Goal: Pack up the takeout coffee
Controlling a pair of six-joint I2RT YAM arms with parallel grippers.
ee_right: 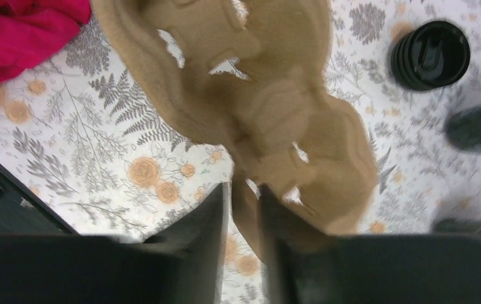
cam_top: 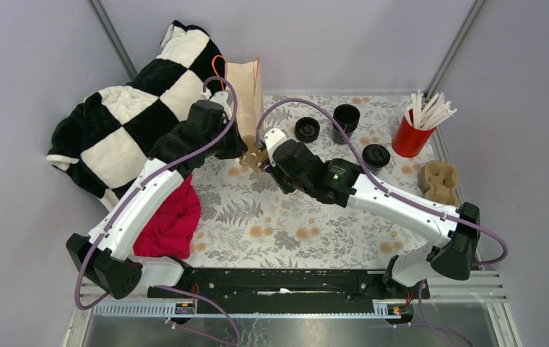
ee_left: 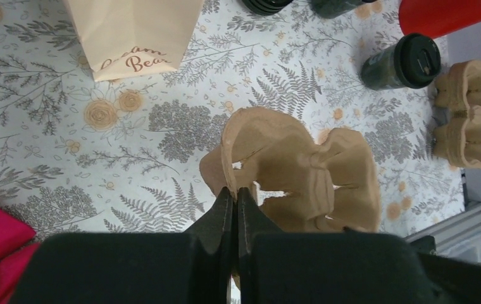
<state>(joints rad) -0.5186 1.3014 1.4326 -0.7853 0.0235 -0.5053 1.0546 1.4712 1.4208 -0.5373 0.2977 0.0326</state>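
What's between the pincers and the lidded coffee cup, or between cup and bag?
The cardboard cup carrier: the left pincer is shut on it and the right pincer is opening, beside the paper bag. The lidded coffee cup stands untouched further right. Between cup and bag sits the stack of lids.

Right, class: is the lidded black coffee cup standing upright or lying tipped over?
Upright: the takeout coffee shows its round lid facing straight up in the top view, base on the table.

The paper bag at the far left carries brown cursive lettering: "Bear", below a half-legible "…eam".
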